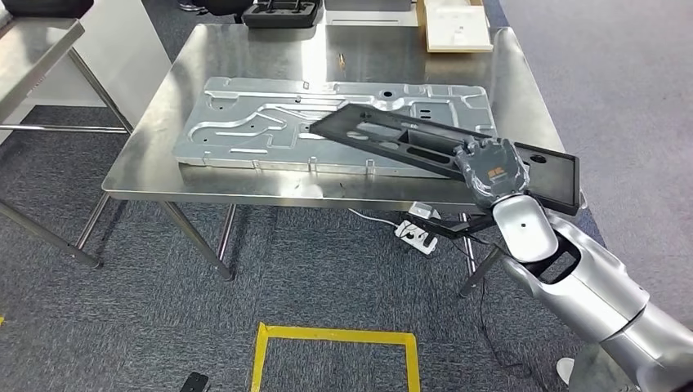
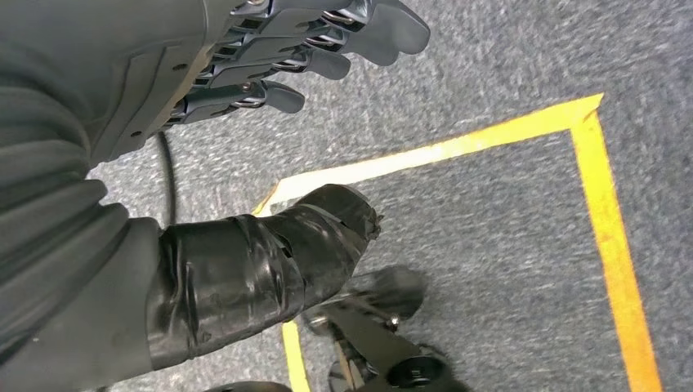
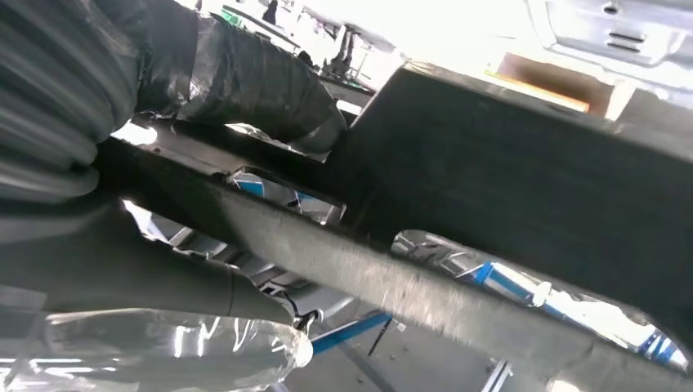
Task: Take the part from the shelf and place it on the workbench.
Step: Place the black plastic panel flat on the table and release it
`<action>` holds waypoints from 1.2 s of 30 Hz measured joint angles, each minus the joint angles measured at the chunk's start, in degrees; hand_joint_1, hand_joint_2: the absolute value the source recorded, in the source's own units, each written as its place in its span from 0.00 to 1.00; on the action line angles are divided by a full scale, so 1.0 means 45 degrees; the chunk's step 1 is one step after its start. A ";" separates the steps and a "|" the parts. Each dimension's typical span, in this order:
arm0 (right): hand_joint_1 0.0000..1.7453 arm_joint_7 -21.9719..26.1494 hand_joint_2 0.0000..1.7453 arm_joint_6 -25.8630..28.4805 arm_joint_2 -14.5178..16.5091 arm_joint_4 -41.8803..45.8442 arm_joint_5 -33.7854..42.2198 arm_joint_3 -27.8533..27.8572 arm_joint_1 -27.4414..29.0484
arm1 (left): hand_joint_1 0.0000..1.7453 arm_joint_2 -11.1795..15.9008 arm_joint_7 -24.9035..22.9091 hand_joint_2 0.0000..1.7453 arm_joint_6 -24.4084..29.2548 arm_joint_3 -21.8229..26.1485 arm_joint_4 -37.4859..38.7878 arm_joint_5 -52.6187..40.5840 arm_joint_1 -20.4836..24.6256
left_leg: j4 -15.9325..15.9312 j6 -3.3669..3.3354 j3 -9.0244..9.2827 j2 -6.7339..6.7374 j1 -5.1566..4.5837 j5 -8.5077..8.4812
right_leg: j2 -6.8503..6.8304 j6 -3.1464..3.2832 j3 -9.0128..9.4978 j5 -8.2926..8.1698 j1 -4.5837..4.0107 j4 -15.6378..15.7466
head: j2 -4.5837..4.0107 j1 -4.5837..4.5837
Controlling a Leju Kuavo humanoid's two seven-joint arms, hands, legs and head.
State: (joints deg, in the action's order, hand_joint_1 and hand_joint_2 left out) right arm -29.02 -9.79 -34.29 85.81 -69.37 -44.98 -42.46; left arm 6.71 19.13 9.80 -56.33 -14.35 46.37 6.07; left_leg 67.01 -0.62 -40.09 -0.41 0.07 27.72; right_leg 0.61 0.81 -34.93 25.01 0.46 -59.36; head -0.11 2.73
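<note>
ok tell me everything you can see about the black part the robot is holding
The black part is a long, flat, matte dark panel with several rectangular cut-outs and a wider framed end toward the robot. It looks like plastic or coated metal. The right robot hand grips it near that wider end. It lies slanted across the silver stamped metal plate on the steel workbench, its wide end overhanging the table's front right edge. Whether its far tip touches the plate is unclear.

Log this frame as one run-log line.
right hand: grips black part | part: over grey panel on workbench | left hand: hangs empty, fingers apart
</note>
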 joint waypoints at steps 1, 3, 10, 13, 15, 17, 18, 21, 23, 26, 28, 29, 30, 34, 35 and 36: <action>0.99 -0.0022 1.00 0.0011 -0.0032 -0.0058 0.0039 0.0029 0.0045 | 0.00 0.0010 -0.0006 1.00 0.0004 0.0000 0.0001 0.0001 0.0007 | -0.0815 -0.0041 0.0246 0.0002 -0.0020 -0.0438 | 0.0002 -0.0040 0.0081 0.0069 -0.0007 -0.0005 | 0.0000 0.0000; 0.99 -0.0062 1.00 0.0045 -0.0084 -0.0152 0.0096 0.0100 0.0078 | 0.00 0.0018 -0.0011 1.00 0.0004 0.0000 0.0002 0.0004 0.0033 | -0.1707 -0.0122 0.0547 -0.0001 -0.0078 -0.0771 | 0.0014 -0.0160 0.0115 0.0156 -0.0013 0.0003 | 0.0000 -0.0004; 0.99 -0.0245 1.00 0.0134 -0.0301 -0.0432 0.0564 0.0255 0.0312 | 0.00 0.0030 -0.0117 1.00 0.0028 0.0000 0.0002 0.0004 0.0056 | -0.2070 -0.0514 0.1063 0.0002 -0.0066 -0.0756 | -0.0025 -0.0513 -0.0883 0.1296 0.0018 -0.2130 | 0.0000 -0.0045; 0.99 -0.0330 1.00 0.0146 -0.0408 -0.0608 0.0726 0.0266 0.0595 | 0.00 0.0067 -0.0261 1.00 0.0000 0.0000 0.0002 0.0007 0.0034 | -0.2019 -0.0548 0.1214 -0.0018 -0.0093 -0.0568 | -0.0027 -0.0529 -0.1814 0.1257 0.0025 -0.3318 | 0.0000 -0.0051; 0.99 -0.0353 1.00 0.0147 -0.0480 -0.0722 0.0811 0.0277 0.0727 | 0.00 0.0073 -0.0301 1.00 -0.0008 0.0000 0.0002 0.0023 0.0020 | -0.1915 -0.0497 0.1325 -0.0040 -0.0094 -0.0378 | -0.0036 -0.0490 -0.1346 0.0255 0.0025 -0.1889 | 0.0000 -0.0054; 0.99 -0.0378 1.00 0.0163 -0.0534 -0.0845 0.0877 0.0340 0.0775 | 0.00 0.0091 -0.0306 1.00 -0.0011 0.0000 0.0002 0.0042 0.0041 | -0.1785 -0.0408 0.1340 -0.0060 -0.0134 -0.0197 | -0.0046 -0.0405 -0.0743 -0.0316 -0.0005 -0.0491 | 0.0000 -0.0047; 0.99 -0.0391 1.00 0.0180 -0.0555 -0.0899 0.0897 0.0383 0.0808 | 0.00 0.0107 -0.0299 1.00 -0.0011 0.0000 0.0002 0.0055 0.0052 | -0.1758 -0.0359 0.1325 -0.0066 -0.0147 -0.0148 | -0.0044 -0.0355 -0.0616 -0.0339 -0.0030 -0.0200 | 0.0000 -0.0036; 0.99 -0.0432 1.00 0.0222 -0.0624 -0.1055 0.0965 0.0458 0.0933 | 0.00 0.0152 -0.0265 1.00 -0.0012 0.0000 0.0001 0.0085 0.0053 | -0.1724 -0.0194 0.1326 -0.0065 -0.0145 -0.0035 | -0.0014 -0.0180 -0.0512 -0.0242 -0.0036 -0.0086 | 0.0000 -0.0018; 0.99 -0.0444 1.00 0.0240 -0.0648 -0.1138 0.0995 0.0474 0.0962 | 0.00 0.0179 -0.0239 1.00 -0.0011 0.0000 0.0000 0.0089 0.0073 | -0.1078 -0.0040 0.1043 -0.0032 -0.0128 0.0281 | -0.0013 -0.0039 -0.0351 -0.0173 0.0010 -0.0022 | 0.0000 -0.0004; 0.99 -0.0448 1.00 0.0268 -0.0651 -0.1232 0.1019 0.0484 0.1003 | 0.00 0.0194 -0.0228 1.00 -0.0006 0.0000 0.0001 0.0089 0.0105 | 0.1304 0.0116 -0.0357 0.0003 -0.0071 0.1041 | -0.0032 0.0085 -0.0117 0.0010 -0.0001 -0.0011 | 0.0000 0.0004; 0.99 -0.0448 1.00 0.0273 -0.0651 -0.1297 0.1024 0.0484 0.1061 | 0.00 0.0194 -0.0228 1.00 -0.0006 0.0000 0.0001 0.0089 0.0058 | 0.1750 0.0117 -0.0861 0.0003 -0.0065 0.0770 | -0.0021 0.0089 0.0057 0.0149 -0.0011 -0.0013 | 0.0000 0.0009; 0.99 -0.0448 1.00 0.0274 -0.0651 -0.1324 0.1024 0.0484 0.1084 | 0.00 0.0198 -0.0228 1.00 -0.0006 0.0000 0.0001 0.0089 0.0040 | 0.1228 0.0080 -0.0741 0.0003 -0.0068 0.0277 | -0.0012 0.0080 0.0166 0.0226 -0.0014 -0.0014 | 0.0000 0.0007; 0.99 -0.0448 1.00 0.0276 -0.0651 -0.1345 0.1022 0.0484 0.1097 | 0.00 0.0208 -0.0228 1.00 -0.0006 0.0000 0.0002 0.0089 0.0036 | 0.0338 0.0015 -0.0417 0.0003 -0.0079 -0.0329 | -0.0005 0.0066 0.0284 0.0307 -0.0016 -0.0013 | 0.0000 0.0009; 0.99 -0.0453 1.00 0.0301 -0.0651 -0.1402 0.1014 0.0484 0.1100 | 0.00 0.0292 -0.0224 1.00 -0.0006 0.0000 0.0001 0.0089 0.0091 | -0.1824 -0.0237 0.0585 -0.0009 -0.0231 -0.0968 | 0.0011 -0.0120 0.0480 0.0519 -0.0037 0.0057 | 0.0000 -0.0007; 0.99 -0.0453 1.00 0.0308 -0.0651 -0.1411 0.1014 0.0484 0.1109 | 0.00 0.0298 -0.0222 1.00 -0.0005 0.0000 0.0001 0.0089 0.0102 | -0.1930 -0.0283 0.0619 -0.0009 -0.0231 -0.0950 | 0.0014 -0.0180 0.0501 0.0536 -0.0028 0.0104 | 0.0000 -0.0005; 0.99 -0.0453 1.00 0.0313 -0.0661 -0.1418 0.1014 0.0486 0.1119 | 0.00 0.0299 -0.0222 1.00 -0.0004 0.0000 0.0001 0.0089 0.0091 | -0.2025 -0.0330 0.0696 -0.0001 -0.0199 -0.0956 | -0.0005 -0.0237 0.0513 0.0570 -0.0017 0.0123 | 0.0001 -0.0011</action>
State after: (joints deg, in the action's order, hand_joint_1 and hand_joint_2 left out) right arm -31.06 -8.38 -37.27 79.43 -64.81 -42.79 -37.43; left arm 8.05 18.12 9.78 -56.33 -14.34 46.77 6.48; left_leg 57.89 -2.11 -36.96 -0.42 -0.82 23.42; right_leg 0.59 -0.26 -32.62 27.57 0.39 -58.80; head -0.10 2.68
